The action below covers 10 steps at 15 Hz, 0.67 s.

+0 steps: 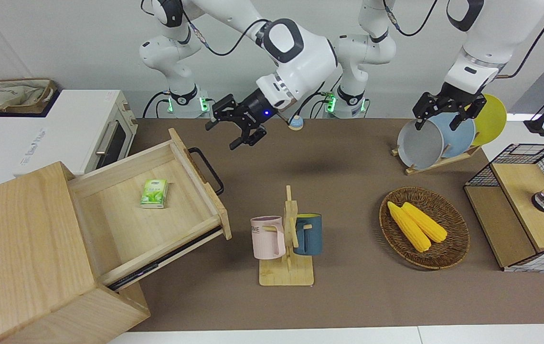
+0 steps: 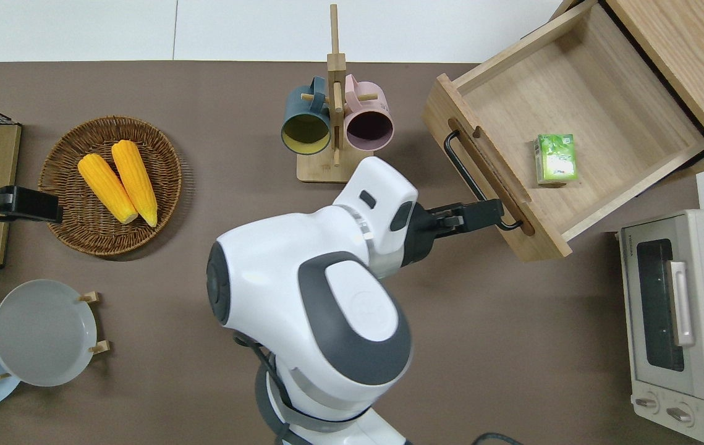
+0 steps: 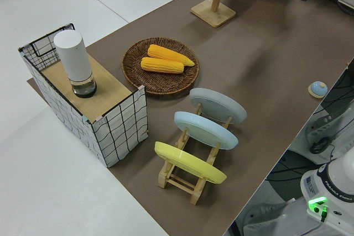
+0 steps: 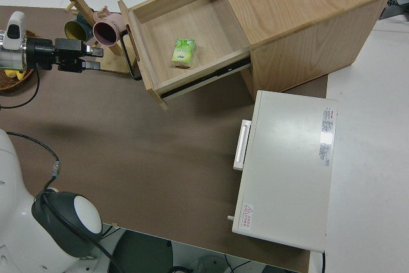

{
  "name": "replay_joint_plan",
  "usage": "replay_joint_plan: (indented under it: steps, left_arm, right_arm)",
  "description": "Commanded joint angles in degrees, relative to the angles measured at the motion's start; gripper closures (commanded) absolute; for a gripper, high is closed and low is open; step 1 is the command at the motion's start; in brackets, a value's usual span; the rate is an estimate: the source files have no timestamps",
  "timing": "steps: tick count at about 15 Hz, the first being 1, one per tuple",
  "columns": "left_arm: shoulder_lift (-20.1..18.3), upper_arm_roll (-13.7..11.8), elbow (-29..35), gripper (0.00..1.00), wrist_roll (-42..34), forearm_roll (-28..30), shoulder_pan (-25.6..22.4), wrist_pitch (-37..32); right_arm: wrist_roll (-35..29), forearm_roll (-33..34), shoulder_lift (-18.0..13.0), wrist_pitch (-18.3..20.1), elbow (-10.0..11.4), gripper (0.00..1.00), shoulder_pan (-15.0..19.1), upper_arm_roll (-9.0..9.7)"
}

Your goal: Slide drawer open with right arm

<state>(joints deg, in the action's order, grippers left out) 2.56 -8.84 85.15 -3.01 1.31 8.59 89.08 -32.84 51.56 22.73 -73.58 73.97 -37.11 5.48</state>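
- table [image 1: 348,296], brown top
- wooden box [image 1: 23,258] and toaster oven [image 1: 61,134] at the right arm's end
- mug rack [image 1: 287,272] mid-table
- corn basket [image 1: 424,228], plate rack [image 1: 436,162], mesh cabinet [image 1: 520,215] toward the left arm's end

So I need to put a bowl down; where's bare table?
Free: the brown table between the toaster oven and the plate rack. Crowded: around the mug stand, corn basket and open drawer.
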Motion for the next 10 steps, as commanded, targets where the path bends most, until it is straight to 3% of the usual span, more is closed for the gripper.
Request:
replay_joint_plan:
  steps: [1, 5, 10]
  left_arm:
    - [0.69, -0.92, -1.12, 0.0, -0.33, -0.78, 0.99, 0.04]
    - [0.69, -0.92, -1.12, 0.0, -0.33, -0.78, 0.99, 0.04]
    - [0.69, -0.92, -1.12, 0.0, -0.33, -0.78, 0.99, 0.04]
  right_arm:
    - [4.53, -10.66, -6.37, -3.49, 1.0, 0.019, 6.95, 1.11]
    - [9.27, -24.8, -10.94, -6.92, 1.09, 0.019, 15.21, 0.68]
    - [18.85, -37.82, -13.85, -9.12, 1.26, 0.019, 25.31, 0.15]
